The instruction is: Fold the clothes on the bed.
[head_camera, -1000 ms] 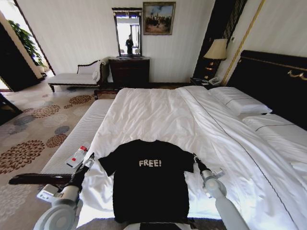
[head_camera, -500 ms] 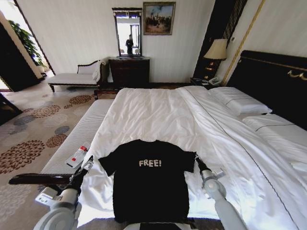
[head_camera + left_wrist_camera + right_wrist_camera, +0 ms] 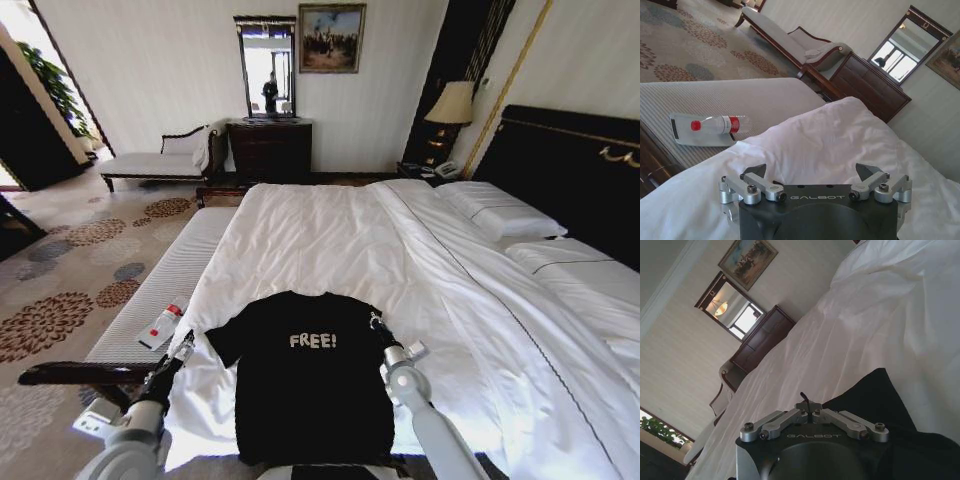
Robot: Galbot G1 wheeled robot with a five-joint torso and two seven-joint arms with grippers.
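The clothes, a black T-shirt (image 3: 310, 380) with white "FREE!" lettering, lie flat at the near end of the bed (image 3: 330, 240) on its white duvet. My right gripper (image 3: 376, 322) is over the shirt's right shoulder. In the right wrist view its fingers (image 3: 807, 409) are closed together with a bit of the black cloth (image 3: 875, 400) pinched at the tips. The right sleeve is drawn in over the shirt body. My left gripper (image 3: 186, 345) hovers just left of the left sleeve, and the left wrist view shows the left gripper (image 3: 812, 172) open above bare duvet.
A striped bench (image 3: 170, 270) runs along the bed's left side, with a plastic bottle (image 3: 166, 321) on a white packet. Pillows (image 3: 500, 215) and the dark headboard (image 3: 580, 170) lie to the right. A chaise (image 3: 155, 160) and dresser (image 3: 270, 150) stand by the far wall.
My right gripper has moved left and inward, pulling the right sleeve over the shirt body. The left arm has shifted only slightly.
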